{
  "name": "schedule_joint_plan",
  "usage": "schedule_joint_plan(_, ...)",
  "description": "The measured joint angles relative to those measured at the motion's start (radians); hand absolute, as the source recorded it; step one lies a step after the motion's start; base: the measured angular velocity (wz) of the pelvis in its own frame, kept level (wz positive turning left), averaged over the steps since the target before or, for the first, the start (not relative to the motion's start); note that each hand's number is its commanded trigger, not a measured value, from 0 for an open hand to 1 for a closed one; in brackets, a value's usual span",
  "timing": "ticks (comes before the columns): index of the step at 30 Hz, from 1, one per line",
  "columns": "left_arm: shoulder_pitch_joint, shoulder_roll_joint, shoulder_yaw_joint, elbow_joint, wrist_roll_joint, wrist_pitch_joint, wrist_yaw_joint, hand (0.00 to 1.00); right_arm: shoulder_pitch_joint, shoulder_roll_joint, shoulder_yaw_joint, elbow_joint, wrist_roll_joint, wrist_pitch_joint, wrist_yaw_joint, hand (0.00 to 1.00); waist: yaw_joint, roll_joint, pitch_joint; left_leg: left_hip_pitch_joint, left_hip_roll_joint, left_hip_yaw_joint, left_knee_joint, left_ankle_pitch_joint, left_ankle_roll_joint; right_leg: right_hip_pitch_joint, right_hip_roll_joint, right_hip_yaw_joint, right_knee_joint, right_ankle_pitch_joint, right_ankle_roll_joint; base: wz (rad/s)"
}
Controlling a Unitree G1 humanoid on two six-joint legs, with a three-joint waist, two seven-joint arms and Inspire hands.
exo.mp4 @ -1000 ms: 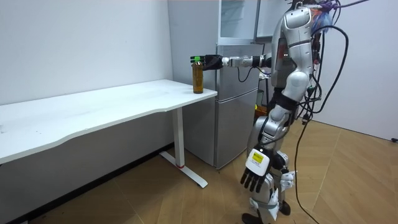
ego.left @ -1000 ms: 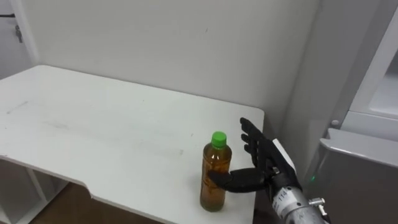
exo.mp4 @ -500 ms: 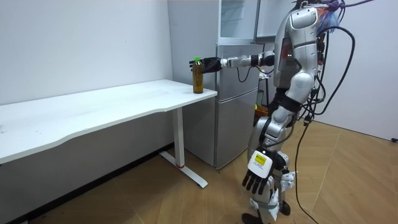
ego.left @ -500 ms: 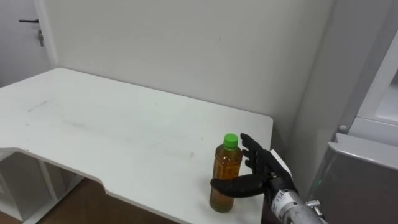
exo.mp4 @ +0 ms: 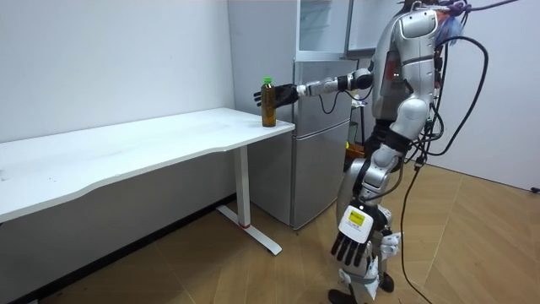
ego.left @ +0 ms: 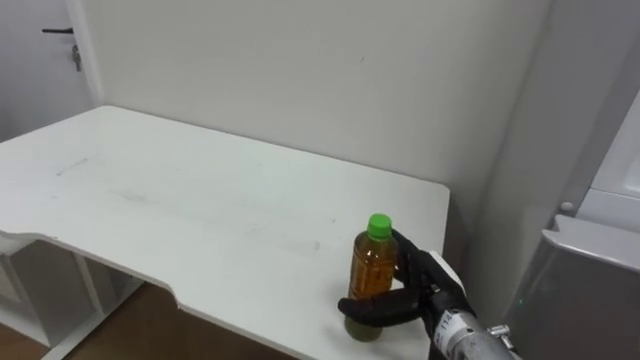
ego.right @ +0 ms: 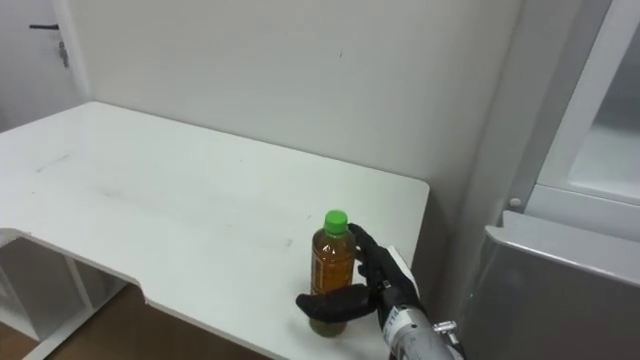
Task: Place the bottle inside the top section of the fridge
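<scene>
An amber bottle (ego.left: 372, 272) with a green cap stands upright near the right front corner of the white table (ego.left: 200, 210). My right hand (ego.left: 428, 292) is round it from the right: the thumb crosses in front of the bottle's lower part and the fingers reach out behind it, still open. In the room view I stand beside the grey fridge (exo.mp4: 321, 143), right arm stretched out to the bottle (exo.mp4: 267, 102) at the table's end. The upper fridge compartment (exo.mp4: 325, 29) stands open above. My left hand (exo.mp4: 354, 241) hangs low by my legs, fingers straight.
The fridge's grey lower top (ego.left: 590, 260) and a white door frame (ego.left: 620, 150) lie just right of the table. A plain wall runs behind the table. Wooden floor (exo.mp4: 211, 270) spreads below.
My right hand has moved in from beside the bottle and is now round it, still open. The bottle still stands on the table. The head camera has shifted slightly.
</scene>
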Motion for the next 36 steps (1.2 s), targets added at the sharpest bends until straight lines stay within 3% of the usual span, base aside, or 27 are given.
schedule_joint_plan(9,0.011,-0.015,-0.009,-0.003,0.000,0.016,0.000,0.00,-0.015,0.000,-0.007,0.051,0.141,0.000,-0.016,0.00,0.003,0.000,-0.0004,-0.001,-0.007,-0.026,0.001,0.002,0.002,0.007,-0.004,-0.025,0.000,-0.001,0.001,0.09)
schedule_joint_plan(12,0.013,-0.017,-0.009,-0.003,0.000,0.018,0.000,0.00,-0.015,0.000,-0.009,0.051,0.168,0.000,-0.028,0.00,0.004,0.001,-0.0006,-0.007,-0.013,-0.027,0.003,0.003,0.005,0.005,-0.011,-0.028,0.000,-0.006,0.010,0.04)
schedule_joint_plan(20,0.044,-0.015,-0.005,-0.043,0.000,0.015,-0.003,0.00,-0.015,0.001,-0.038,0.065,0.273,-0.001,-0.048,0.00,0.004,0.016,0.0022,-0.025,-0.018,-0.030,0.011,0.007,0.010,-0.003,-0.018,-0.040,0.000,-0.006,0.013,0.03)
schedule_joint_plan(23,0.053,-0.017,-0.004,-0.043,0.000,0.015,-0.007,0.00,-0.015,0.000,-0.042,0.075,0.281,-0.001,-0.052,0.00,0.003,0.024,-0.0001,-0.041,-0.019,-0.030,0.016,0.006,0.010,-0.013,-0.016,-0.040,0.001,-0.006,0.013,0.00)
schedule_joint_plan(27,0.069,-0.021,-0.003,-0.062,0.000,0.017,-0.010,0.00,-0.015,0.000,-0.043,0.094,0.283,-0.001,-0.072,0.00,0.002,0.046,-0.0125,-0.047,-0.019,-0.030,0.020,0.009,0.010,-0.017,-0.016,-0.042,0.002,-0.006,0.013,0.00)
schedule_joint_plan(29,0.071,-0.021,-0.002,-0.066,0.000,0.017,-0.008,0.00,-0.015,0.000,-0.043,0.106,0.284,-0.001,-0.078,0.00,0.002,0.049,-0.0145,-0.047,-0.019,-0.030,0.019,0.011,0.009,-0.017,-0.016,-0.043,0.002,-0.006,0.013,0.00)
schedule_joint_plan(33,0.073,-0.022,-0.002,-0.066,0.000,0.017,-0.007,0.00,-0.015,0.000,-0.043,0.111,0.284,-0.001,-0.084,0.00,0.002,0.049,-0.0138,-0.046,-0.019,-0.030,0.019,0.012,0.009,-0.017,-0.016,-0.043,0.002,-0.006,0.013,0.00)
schedule_joint_plan(36,0.073,-0.022,0.000,-0.065,0.000,0.016,-0.003,0.00,-0.015,0.000,-0.043,0.111,0.284,-0.003,-0.087,0.00,0.003,0.043,-0.0081,-0.048,-0.019,-0.030,0.019,0.012,0.009,-0.018,-0.016,-0.044,0.002,-0.006,0.013,0.00)
